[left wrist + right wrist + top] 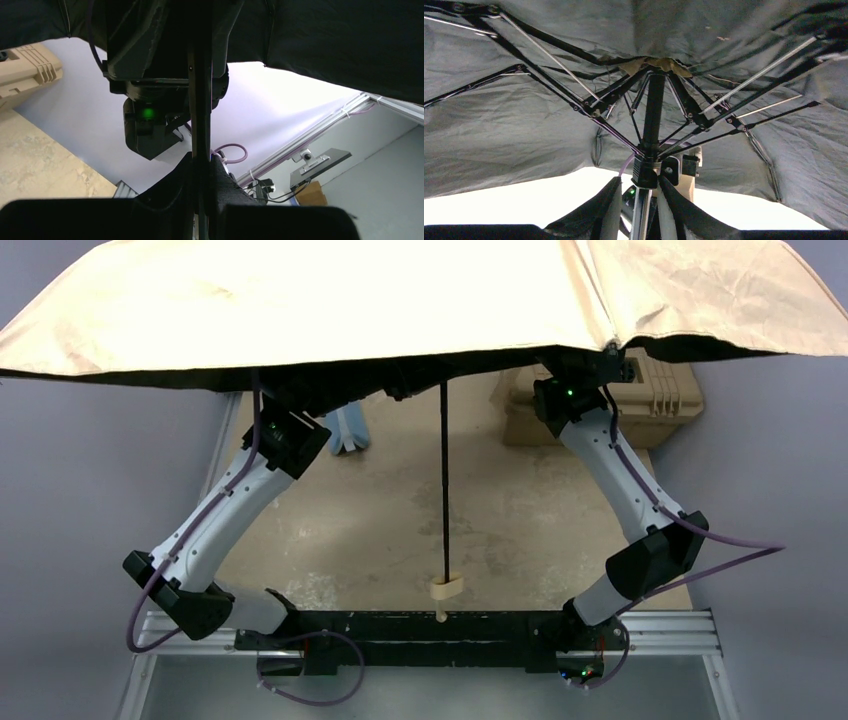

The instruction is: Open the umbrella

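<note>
The umbrella (300,300) is spread, its beige canopy wider than the table and covering the far quarter of the top view. Its thin black shaft (445,470) runs down to the cream handle (446,588) near the arm bases. Both grippers are hidden under the canopy in the top view. In the left wrist view my left gripper (201,167) is shut on the shaft (200,100). In the right wrist view my right gripper (640,186) is open, its fingers (606,205) standing either side of the shaft just below the black runner (645,172), under the ribs and black underside (524,125).
A tan hard toolbox (600,405) stands at the back right, also in the left wrist view (25,65). A small blue pouch (348,430) lies at the back left. The worn beige table (380,530) ends at the rail by the arm bases.
</note>
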You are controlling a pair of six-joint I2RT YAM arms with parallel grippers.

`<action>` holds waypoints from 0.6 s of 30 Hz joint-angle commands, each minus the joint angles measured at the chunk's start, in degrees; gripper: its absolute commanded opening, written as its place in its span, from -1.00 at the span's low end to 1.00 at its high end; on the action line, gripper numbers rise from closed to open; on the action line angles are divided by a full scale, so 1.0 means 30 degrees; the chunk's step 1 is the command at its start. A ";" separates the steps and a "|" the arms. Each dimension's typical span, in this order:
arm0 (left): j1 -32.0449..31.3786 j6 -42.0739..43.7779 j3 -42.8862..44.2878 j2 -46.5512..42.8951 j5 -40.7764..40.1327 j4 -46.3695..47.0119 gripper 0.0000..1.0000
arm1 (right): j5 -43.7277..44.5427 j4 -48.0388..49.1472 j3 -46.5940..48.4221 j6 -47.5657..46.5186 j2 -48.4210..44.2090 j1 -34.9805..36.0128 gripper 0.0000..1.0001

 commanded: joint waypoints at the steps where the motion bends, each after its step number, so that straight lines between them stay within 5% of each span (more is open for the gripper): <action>1: -0.0034 -0.0620 0.1601 0.0269 0.1465 0.1998 -1.00 | -0.0439 0.1200 0.1033 0.0491 -0.0247 0.0117 -0.43; 10: -0.0033 -0.0573 0.2774 0.1581 0.1744 0.1998 -1.00 | -0.0206 0.0618 0.0276 -0.0160 -0.0705 0.1039 -0.69; 18: 0.0326 0.0385 0.4146 0.2285 0.1988 0.0498 -1.00 | -0.0169 0.0318 -0.0586 -0.0682 -0.1283 0.1815 -0.64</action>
